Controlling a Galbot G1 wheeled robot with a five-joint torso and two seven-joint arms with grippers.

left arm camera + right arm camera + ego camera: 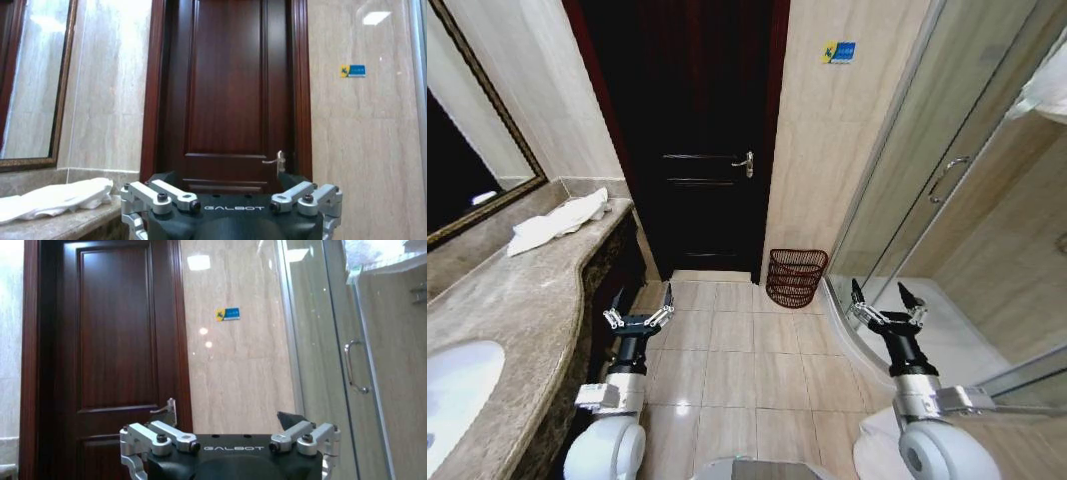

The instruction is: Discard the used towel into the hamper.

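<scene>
lying crumpled on the far end of the stone counter (487,300), the white towel (559,221) rests just below the framed mirror (467,150), its long axis running roughly along the counter's back edge, toward the dark wooden door (697,140). it sits ahead of and to the left of the left gripper (638,308), which hovers over the tiled floor (727,350) beside the counter front with its fingers spread wide and nothing between them. in the left wrist view the same towel (57,199) lies off to one side of that gripper (231,200), near but not touching.

the hamper (796,277) stands on the floor at the foot of the wall between the door and the glass shower enclosure (927,170), well apart from the towel. the right gripper (887,300) is held up near the shower's curved base, also wide open and empty, and it looks the closer of the two to the hamper, though depth is hard to judge from above. the left arm is plainly the nearer one to the towel. a white sink (452,395) is set into the near end of the counter.
</scene>
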